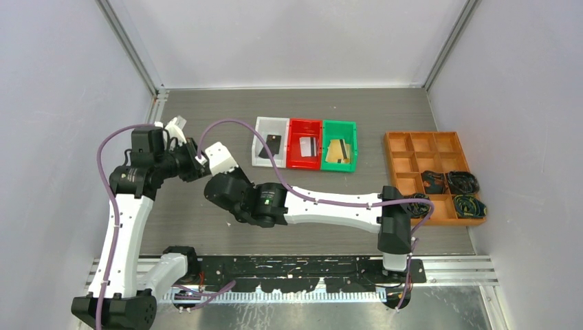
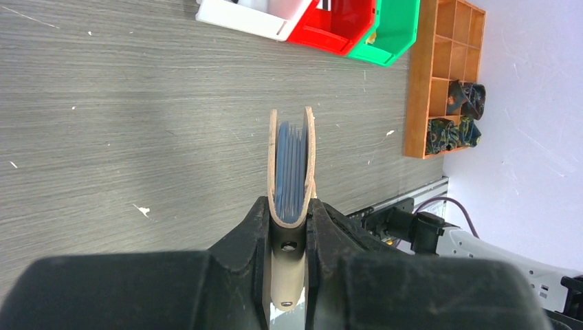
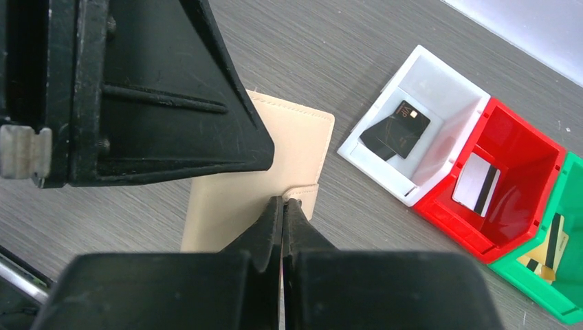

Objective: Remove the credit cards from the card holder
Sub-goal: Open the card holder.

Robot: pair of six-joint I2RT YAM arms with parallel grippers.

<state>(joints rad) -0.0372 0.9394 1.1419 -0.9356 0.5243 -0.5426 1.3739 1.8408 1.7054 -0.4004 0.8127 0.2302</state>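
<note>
Holder (image 2: pixel 290 172) first: it is off the surface (image 2: pixel 137 103), clamped at its fold by the left hand (image 2: pixel 290 206), whose fingers pinch the beige spine from both sides. In the left wrist view we look at it edge-on. The two covers stand slightly apart, blue-grey sleeves (image 2: pixel 289 148) are packed between them, and the mouth points straight away from that hand.

The right hand (image 3: pixel 283 204) comes at it from the side, facing one flat cover. Its fingers are pressed together with the tips right at the snap tab (image 3: pixel 306 196). We cannot tell whether they have caught the tab's edge or are only touching beside it.

So, as we read it, the next move turns on this: the holder's long axis runs along its fold, across the left fingers, and the tab lies just to the right of the right fingertips in that wrist view. The right hand is the one next to the free edge.

Several cards lie in bins well apart from the holder: black ones (image 3: pixel 397 129) in the white bin (image 3: pixel 440 89), a striped white one (image 3: pixel 479 185) in the red bin (image 3: pixel 522 137), and gold ones (image 3: pixel 546 251) in the green bin (image 3: pixel 570 289). Whether any card remains in the sleeves, we cannot see.
</note>
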